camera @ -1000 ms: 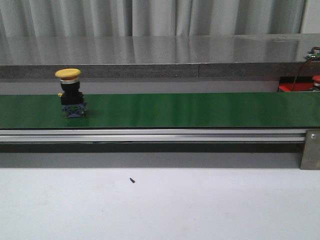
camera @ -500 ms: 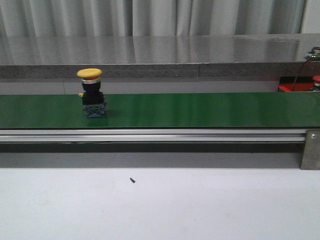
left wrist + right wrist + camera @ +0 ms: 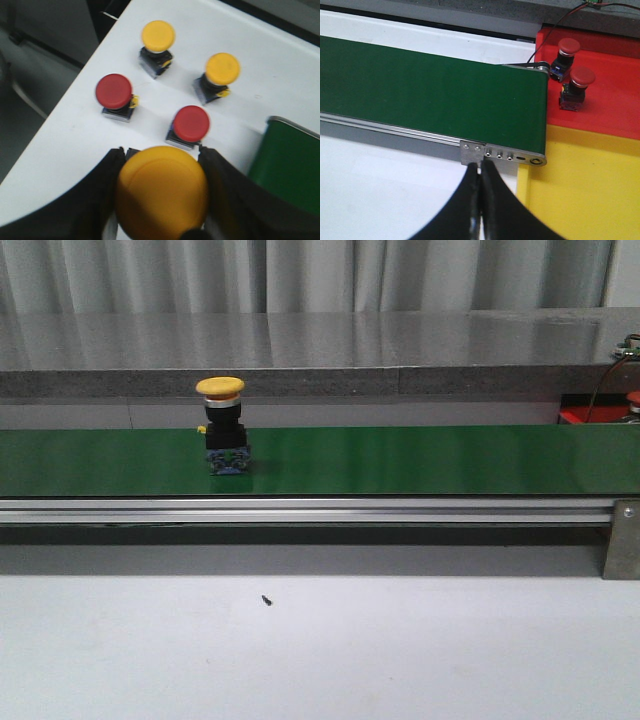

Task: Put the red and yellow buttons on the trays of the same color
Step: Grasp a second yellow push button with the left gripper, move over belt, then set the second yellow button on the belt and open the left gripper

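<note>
Grey curtains [image 3: 300,275] hang behind a grey counter [image 3: 300,345], and in front of it a long green belt [image 3: 420,460] runs across a white table [image 3: 320,650]. Front view: a yellow button [image 3: 222,425] stands upright on the belt, left of centre; a sliver of the red tray [image 3: 580,416] shows at the far right edge.

Left wrist view: the left gripper [image 3: 162,200] clamps a large yellow button [image 3: 161,192] between its dark fingers [image 3: 100,192]. Beyond it, two red buttons [image 3: 115,95] [image 3: 190,125] and two more yellow ones [image 3: 158,39] [image 3: 221,71] stand apart on the white table, beside the belt's end [image 3: 290,170].

Right wrist view: the right gripper [image 3: 480,200] hangs with its fingers pressed together, holding nothing, over the table near the belt's metal end plate [image 3: 500,154]. Past the belt's end, two red buttons [image 3: 567,52] [image 3: 580,85] stand on the red tray [image 3: 610,105]; the yellow tray [image 3: 585,190] lies just beside it.
</note>
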`<state>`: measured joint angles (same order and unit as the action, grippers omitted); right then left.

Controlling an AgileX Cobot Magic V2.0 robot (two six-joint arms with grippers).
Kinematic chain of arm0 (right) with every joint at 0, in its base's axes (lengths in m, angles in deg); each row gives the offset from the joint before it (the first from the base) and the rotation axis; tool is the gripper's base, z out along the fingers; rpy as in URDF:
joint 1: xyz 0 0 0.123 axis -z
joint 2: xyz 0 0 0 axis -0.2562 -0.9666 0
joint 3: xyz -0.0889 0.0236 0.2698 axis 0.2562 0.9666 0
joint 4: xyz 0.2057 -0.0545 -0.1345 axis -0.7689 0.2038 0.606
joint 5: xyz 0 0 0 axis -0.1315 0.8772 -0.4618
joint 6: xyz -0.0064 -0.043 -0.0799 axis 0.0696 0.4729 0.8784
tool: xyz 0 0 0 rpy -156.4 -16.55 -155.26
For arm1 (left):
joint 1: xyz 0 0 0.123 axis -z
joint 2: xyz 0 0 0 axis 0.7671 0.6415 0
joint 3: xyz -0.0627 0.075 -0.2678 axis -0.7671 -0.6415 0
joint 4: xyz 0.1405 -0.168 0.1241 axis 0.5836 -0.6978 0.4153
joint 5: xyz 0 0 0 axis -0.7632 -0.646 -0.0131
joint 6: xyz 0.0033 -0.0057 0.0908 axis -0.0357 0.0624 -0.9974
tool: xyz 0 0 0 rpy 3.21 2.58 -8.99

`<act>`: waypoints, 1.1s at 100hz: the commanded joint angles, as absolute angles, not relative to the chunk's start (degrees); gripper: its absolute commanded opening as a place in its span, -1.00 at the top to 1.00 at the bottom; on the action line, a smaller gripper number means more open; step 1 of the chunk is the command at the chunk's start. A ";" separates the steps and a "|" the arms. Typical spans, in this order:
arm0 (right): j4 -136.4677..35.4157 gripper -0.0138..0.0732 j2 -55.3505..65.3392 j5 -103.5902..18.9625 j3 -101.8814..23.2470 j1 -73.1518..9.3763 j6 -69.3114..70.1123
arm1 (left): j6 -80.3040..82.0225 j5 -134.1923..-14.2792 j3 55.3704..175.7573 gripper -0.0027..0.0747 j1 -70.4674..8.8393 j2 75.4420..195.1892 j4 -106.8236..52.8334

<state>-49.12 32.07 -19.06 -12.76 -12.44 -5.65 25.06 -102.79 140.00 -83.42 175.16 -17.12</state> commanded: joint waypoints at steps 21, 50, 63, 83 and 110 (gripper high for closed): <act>-49.77 0.90 32.03 -22.65 -14.18 -12.36 -5.17 | 23.65 -102.97 138.26 0.64 -71.50 169.66 -19.86; -49.77 0.90 32.03 -22.60 -14.18 -12.36 -5.17 | 23.11 -102.27 136.60 0.64 -62.22 171.34 -20.09; -49.77 0.90 32.03 -22.60 -14.18 -12.36 -5.17 | 23.11 -102.37 136.51 0.64 -60.67 172.98 -20.09; -49.77 0.90 32.03 -22.60 -14.18 -12.36 -5.17 | 23.11 -102.37 136.38 0.64 -60.48 176.05 -19.99; -49.77 0.90 32.03 -22.60 -14.18 -12.36 -5.17 | 22.65 -102.89 134.42 0.40 -60.48 176.52 -19.88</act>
<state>-49.12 32.07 -19.06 -12.76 -12.44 -5.65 23.22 -104.34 133.64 -60.70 178.92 -19.99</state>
